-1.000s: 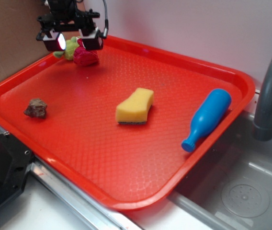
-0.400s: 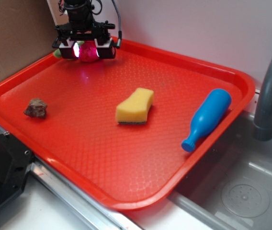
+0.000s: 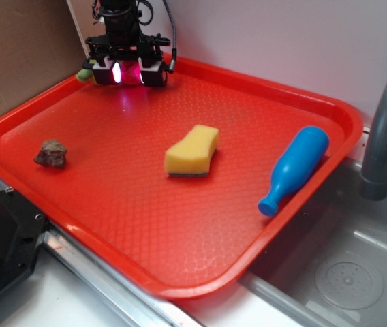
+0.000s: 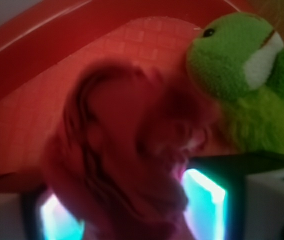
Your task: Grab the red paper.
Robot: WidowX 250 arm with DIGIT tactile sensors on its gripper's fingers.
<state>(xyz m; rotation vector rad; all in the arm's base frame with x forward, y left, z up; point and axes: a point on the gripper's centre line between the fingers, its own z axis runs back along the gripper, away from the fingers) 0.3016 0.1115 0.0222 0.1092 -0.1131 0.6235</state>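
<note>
The gripper (image 3: 127, 72) straddles the crumpled ball of red paper (image 4: 127, 165), jaws open around it; light and springy, it should compress if pinched mid-body.

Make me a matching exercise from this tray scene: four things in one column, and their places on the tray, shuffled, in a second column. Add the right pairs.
Things
1. red paper
2. sponge
3. blue bottle
4. rock

Places
A. lying along the tray's right rim, by the sink
B. alone near the left edge
C. about the middle of the tray
D. far corner, between the gripper's fingers, next to the green plush toy

Pairs: 1-D, 2-C, 3-A, 4-B
</note>
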